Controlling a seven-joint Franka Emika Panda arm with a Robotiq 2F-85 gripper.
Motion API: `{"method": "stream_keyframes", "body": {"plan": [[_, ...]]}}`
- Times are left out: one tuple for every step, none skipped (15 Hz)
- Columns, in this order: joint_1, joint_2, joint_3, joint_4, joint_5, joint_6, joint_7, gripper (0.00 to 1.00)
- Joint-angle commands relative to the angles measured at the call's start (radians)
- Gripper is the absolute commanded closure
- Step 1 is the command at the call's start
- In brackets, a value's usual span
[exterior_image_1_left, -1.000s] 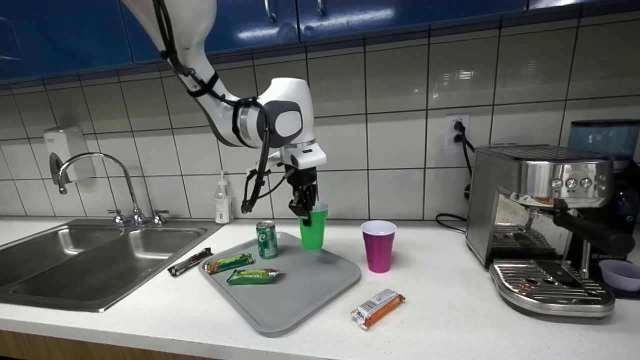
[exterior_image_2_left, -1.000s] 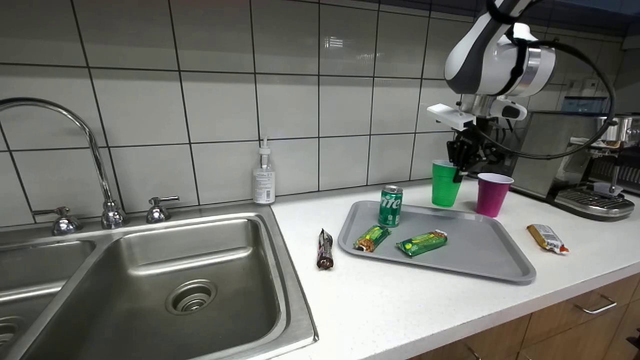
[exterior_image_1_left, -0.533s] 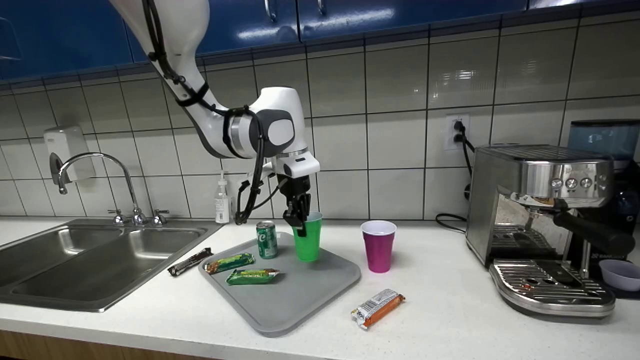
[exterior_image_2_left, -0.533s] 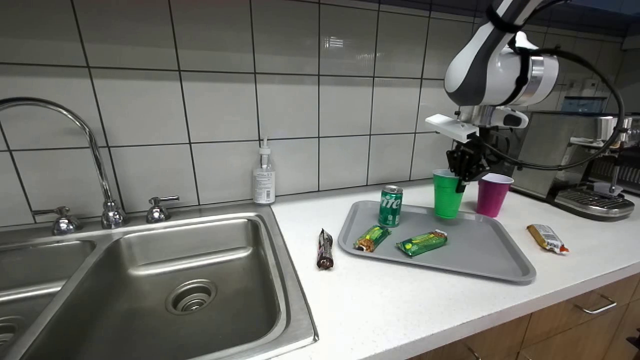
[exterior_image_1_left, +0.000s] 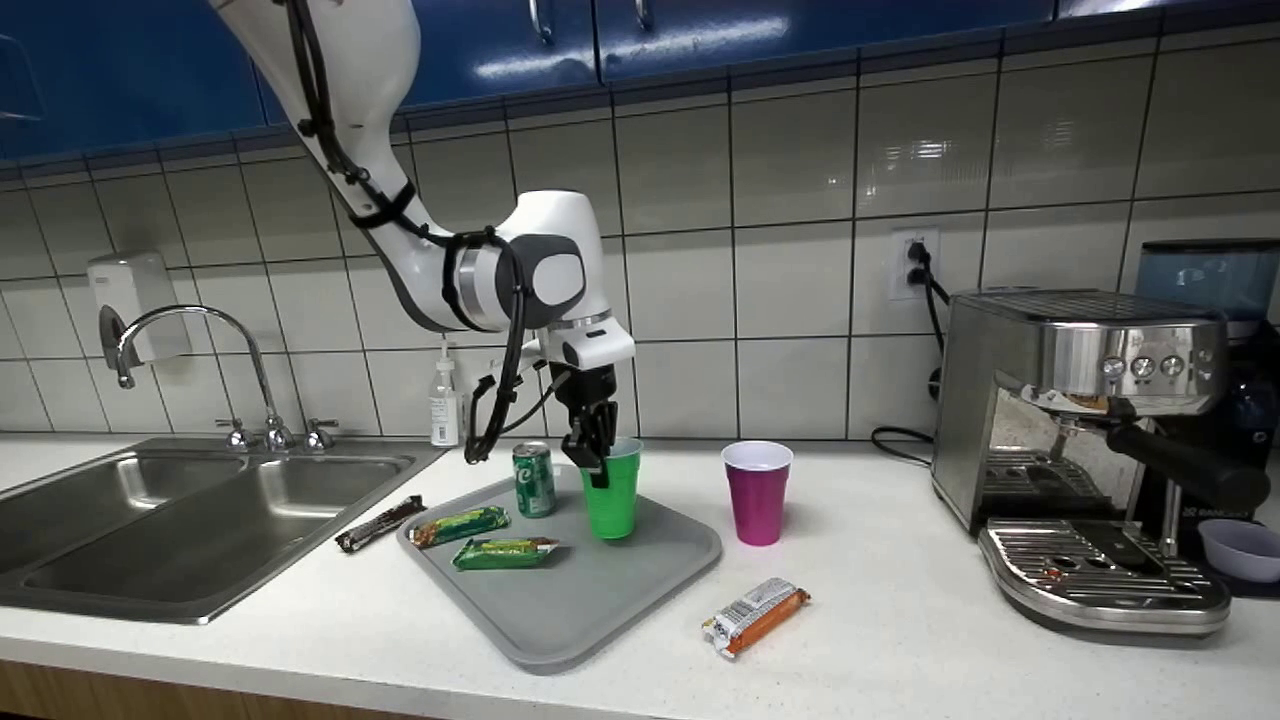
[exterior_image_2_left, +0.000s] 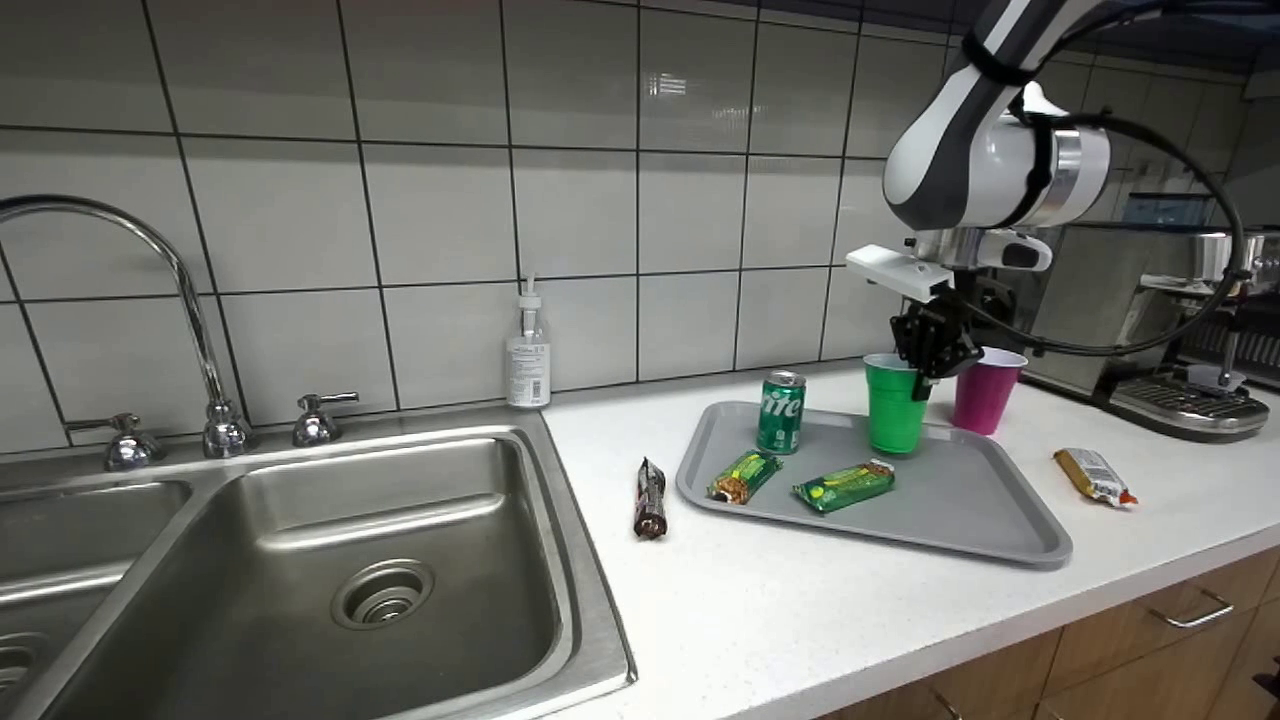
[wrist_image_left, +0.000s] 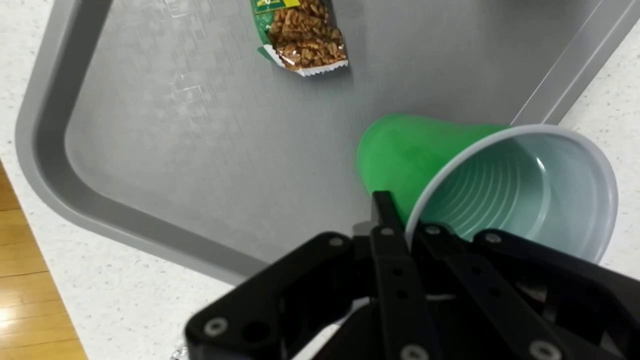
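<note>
My gripper (exterior_image_1_left: 600, 476) is shut on the near wall of a green cup (exterior_image_1_left: 613, 505), one finger outside and one inside its white rim, as the wrist view shows at the fingertips (wrist_image_left: 407, 227). The cup (exterior_image_2_left: 893, 420) is upright over the back part of a grey tray (exterior_image_1_left: 600, 610); I cannot tell whether its base touches the tray. A green soda can (exterior_image_1_left: 534, 480) stands on the tray beside the cup. Two green-wrapped bars (exterior_image_1_left: 460, 526) (exterior_image_1_left: 503, 553) lie on the tray; the end of one bar (wrist_image_left: 310, 40) shows in the wrist view.
A magenta cup (exterior_image_1_left: 757, 500) stands just off the tray beside the green cup. An orange and white bar (exterior_image_1_left: 755, 617) and a dark bar (exterior_image_1_left: 380, 523) lie on the counter. A sink (exterior_image_2_left: 400, 560), soap bottle (exterior_image_2_left: 528, 355) and espresso machine (exterior_image_1_left: 1090, 350) stand around.
My gripper and the green cup have moved down and toward the front of the counter, a little nearer the tray's middle. The other things have not moved.
</note>
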Motion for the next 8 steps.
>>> {"method": "stream_keyframes", "body": {"plan": [[0.017,0.001,-0.016,-0.004,-0.019,0.016,0.036,0.99],[0.016,0.002,-0.016,-0.005,-0.019,0.020,0.035,0.99],[0.014,0.000,-0.014,-0.006,-0.016,0.021,0.031,0.99],[0.012,-0.003,-0.013,-0.004,-0.013,0.015,0.027,0.73],[0.007,-0.009,-0.009,-0.005,-0.006,0.012,0.018,0.71],[0.002,-0.015,-0.005,-0.007,0.001,0.010,0.010,0.66],[-0.001,-0.019,-0.002,-0.008,0.005,0.005,0.003,0.57],[-0.004,-0.025,-0.001,-0.010,0.008,0.003,-0.001,0.51]]}}
